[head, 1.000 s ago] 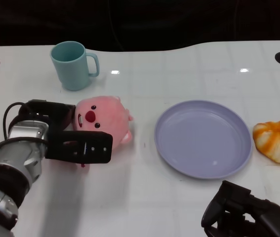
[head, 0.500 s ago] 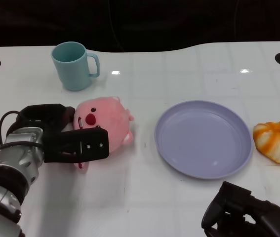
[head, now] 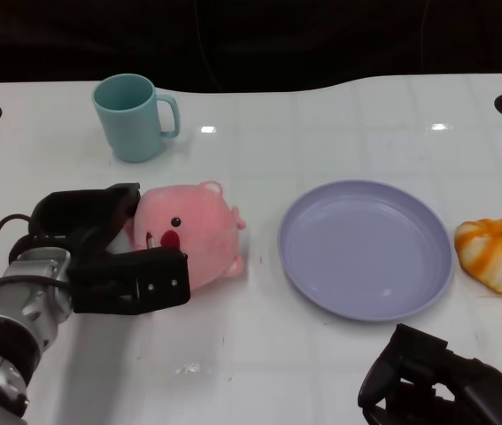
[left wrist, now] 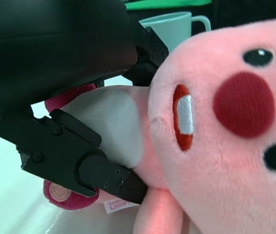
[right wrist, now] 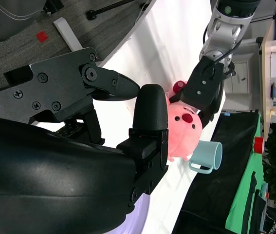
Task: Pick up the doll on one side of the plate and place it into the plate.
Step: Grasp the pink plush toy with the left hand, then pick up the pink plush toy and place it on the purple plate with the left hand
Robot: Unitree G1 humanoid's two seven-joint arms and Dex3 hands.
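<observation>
White table: pink doll lies left of purple plate, clamped between fingers of left hand. Right hand rests near edge, fingers curled, holding nothing. Teal mug behind.

We find the doll left of the plate, apart from it. Our left hand sits against the doll's left side. Mug behind doll. Orange plush just right of plate.
</observation>
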